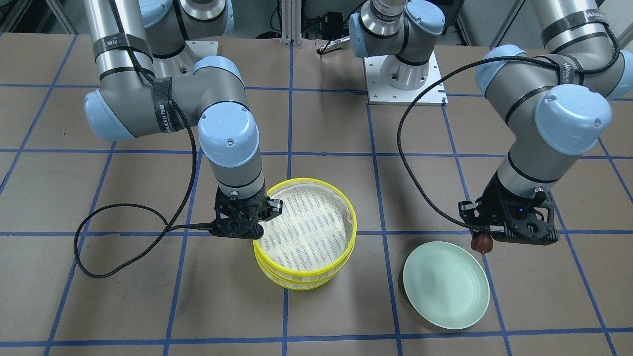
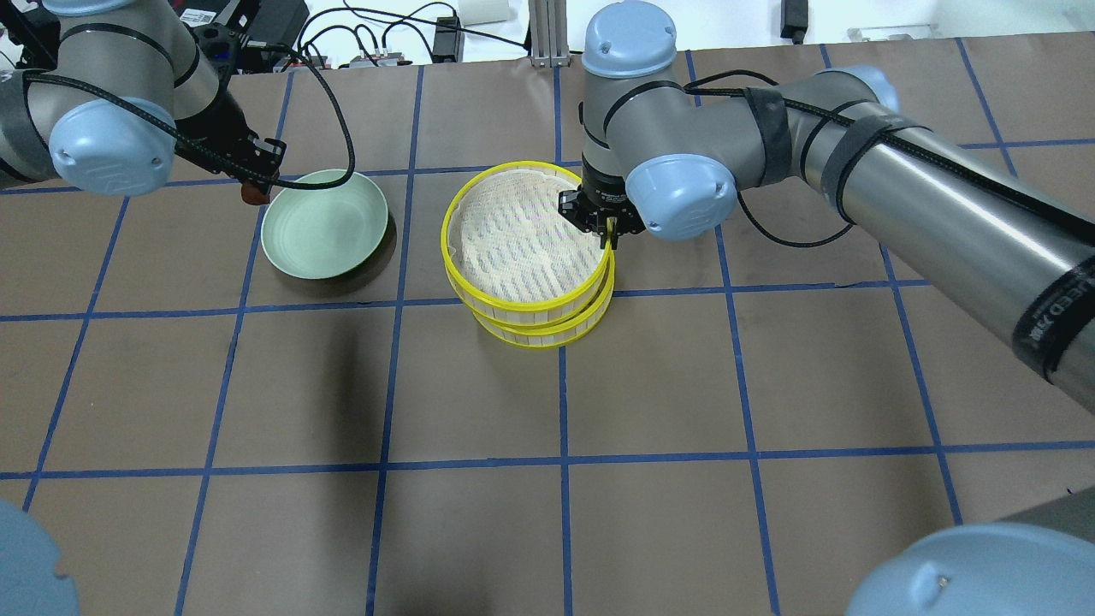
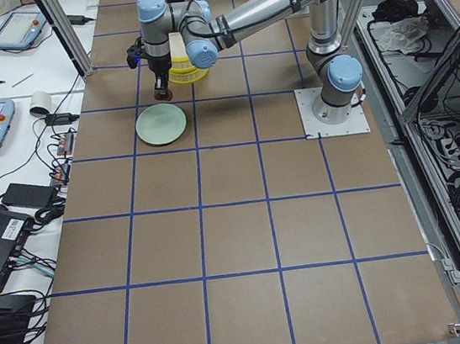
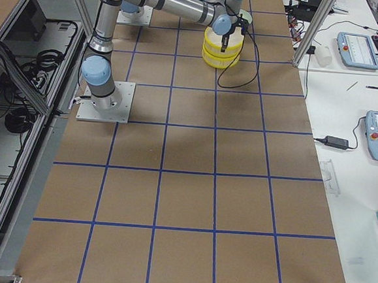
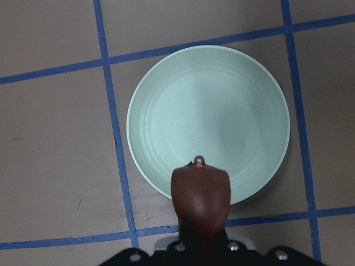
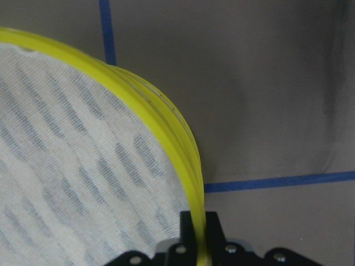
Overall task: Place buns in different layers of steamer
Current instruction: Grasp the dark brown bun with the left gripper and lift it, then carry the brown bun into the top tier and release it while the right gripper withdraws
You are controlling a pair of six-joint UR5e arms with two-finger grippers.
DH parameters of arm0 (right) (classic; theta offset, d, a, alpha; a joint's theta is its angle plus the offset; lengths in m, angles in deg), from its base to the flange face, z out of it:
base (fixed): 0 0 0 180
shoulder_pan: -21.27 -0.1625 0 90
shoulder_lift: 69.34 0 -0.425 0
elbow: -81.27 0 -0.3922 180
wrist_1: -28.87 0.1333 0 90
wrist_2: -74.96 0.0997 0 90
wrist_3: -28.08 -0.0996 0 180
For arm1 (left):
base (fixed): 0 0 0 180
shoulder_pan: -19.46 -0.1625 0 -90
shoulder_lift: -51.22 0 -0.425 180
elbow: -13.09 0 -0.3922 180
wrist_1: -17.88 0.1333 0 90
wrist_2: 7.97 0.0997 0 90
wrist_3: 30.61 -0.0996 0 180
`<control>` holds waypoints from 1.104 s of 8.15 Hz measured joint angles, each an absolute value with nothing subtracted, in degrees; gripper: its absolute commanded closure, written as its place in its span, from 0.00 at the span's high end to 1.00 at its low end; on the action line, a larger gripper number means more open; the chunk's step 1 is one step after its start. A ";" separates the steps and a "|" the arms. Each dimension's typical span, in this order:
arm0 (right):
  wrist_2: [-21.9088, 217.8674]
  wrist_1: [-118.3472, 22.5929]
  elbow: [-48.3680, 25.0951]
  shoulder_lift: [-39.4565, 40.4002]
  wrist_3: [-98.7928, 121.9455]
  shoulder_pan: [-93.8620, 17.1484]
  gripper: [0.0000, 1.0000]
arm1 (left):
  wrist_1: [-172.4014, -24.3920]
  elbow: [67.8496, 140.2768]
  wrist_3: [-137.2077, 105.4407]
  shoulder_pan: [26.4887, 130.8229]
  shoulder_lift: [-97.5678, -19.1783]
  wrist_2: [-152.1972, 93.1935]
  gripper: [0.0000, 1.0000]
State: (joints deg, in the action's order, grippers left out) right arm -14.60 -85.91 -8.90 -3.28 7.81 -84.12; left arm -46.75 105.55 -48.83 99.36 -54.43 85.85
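Two yellow-rimmed steamer layers stand stacked; the top layer (image 1: 316, 182) sits slightly off-centre on the lower layer (image 1: 296, 285), and its white mesh liner is bare. My right gripper (image 1: 257, 226) is shut on the top layer's rim (image 6: 166, 119), also seen in the overhead view (image 2: 609, 234). My left gripper (image 1: 482, 241) is shut on the dark reddish-brown bun (image 5: 199, 199) and holds it above the pale green plate (image 5: 208, 116). The cream-white bun is hidden.
The green plate (image 1: 445, 284) is bare and lies beside the steamer stack (image 2: 530, 257) on the brown, blue-gridded table. Each arm's black cable (image 1: 123, 237) loops out by its gripper.
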 measured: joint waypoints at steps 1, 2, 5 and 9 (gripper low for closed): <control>-14.82 -85.96 -9.07 -3.30 8.24 -83.98 0.00 | -46.80 105.56 -48.82 99.39 -54.45 85.74 0.00; -14.90 -85.95 -9.22 -3.31 8.50 -83.85 0.00 | -46.81 105.56 -48.81 99.39 -54.67 85.69 0.00; -14.47 -85.77 -9.40 -3.27 8.05 -83.76 0.24 | -46.82 105.59 -48.84 99.38 -55.13 85.74 0.00; -14.56 -85.74 -9.50 -3.25 7.72 -83.75 0.90 | -46.51 105.64 -48.81 99.35 -55.54 85.56 0.00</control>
State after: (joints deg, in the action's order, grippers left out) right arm -14.56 -85.74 -9.50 -3.25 7.72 -83.75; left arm -46.51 105.64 -48.81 99.35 -55.54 85.56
